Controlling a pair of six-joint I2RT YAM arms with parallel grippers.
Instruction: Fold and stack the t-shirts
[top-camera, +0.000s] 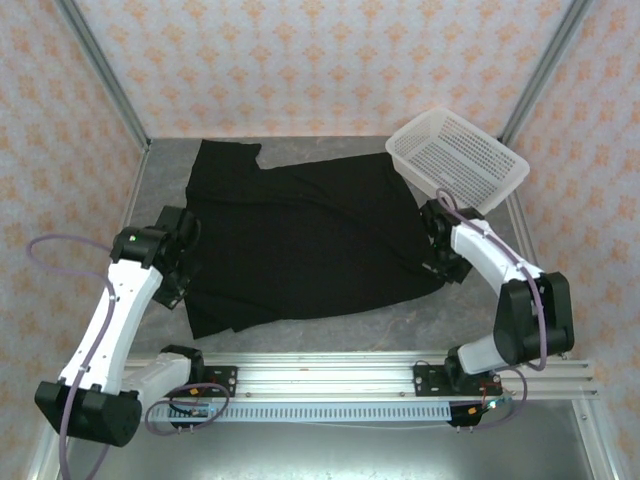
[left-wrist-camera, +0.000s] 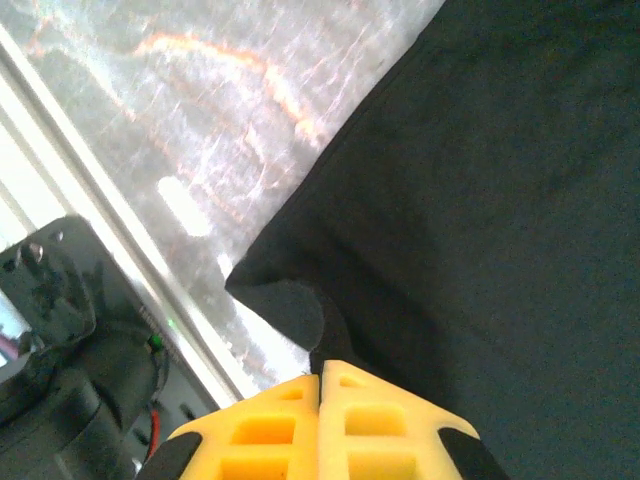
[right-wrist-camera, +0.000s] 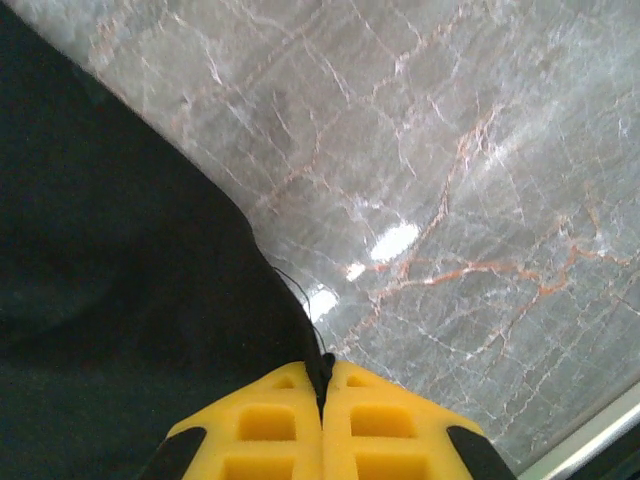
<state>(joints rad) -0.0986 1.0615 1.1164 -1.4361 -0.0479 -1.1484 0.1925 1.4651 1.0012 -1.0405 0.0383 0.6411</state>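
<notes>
The t-shirt (top-camera: 300, 240) lies spread, plain black side up, mid-table (top-camera: 340, 322), its far right corner just beside the white basket (top-camera: 458, 158). Your left gripper (left-wrist-camera: 320, 372) is clenched on its near left edge, and your right gripper (right-wrist-camera: 322, 368) on its near right edge. Judged step: first fold, grasp made. Next, lift both sides evenly and keep the cloth taut.
</notes>
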